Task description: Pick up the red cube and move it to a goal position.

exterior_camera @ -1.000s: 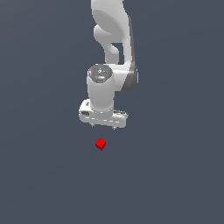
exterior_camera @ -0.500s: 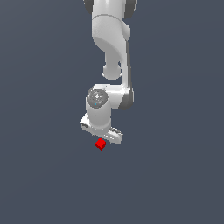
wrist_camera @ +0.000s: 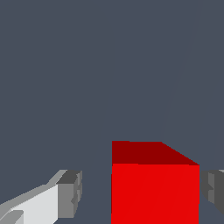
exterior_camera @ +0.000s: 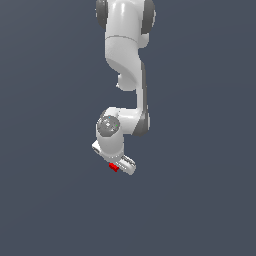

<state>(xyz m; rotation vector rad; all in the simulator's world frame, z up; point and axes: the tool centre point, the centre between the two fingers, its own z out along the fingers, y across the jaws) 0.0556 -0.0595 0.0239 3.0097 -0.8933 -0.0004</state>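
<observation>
Your hand (wrist_camera: 139, 197) is hanging spread open around the red cube (wrist_camera: 155, 188), which is sitting between the fingers but nearer one pad (wrist_camera: 215, 192) than the other, so closing should shift it sideways.

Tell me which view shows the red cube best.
The wrist view: the red cube fills much of the frame, sitting between the gripper fingers, with a gap on one side. The exterior view shows only a small red sliver under the gripper.
</observation>
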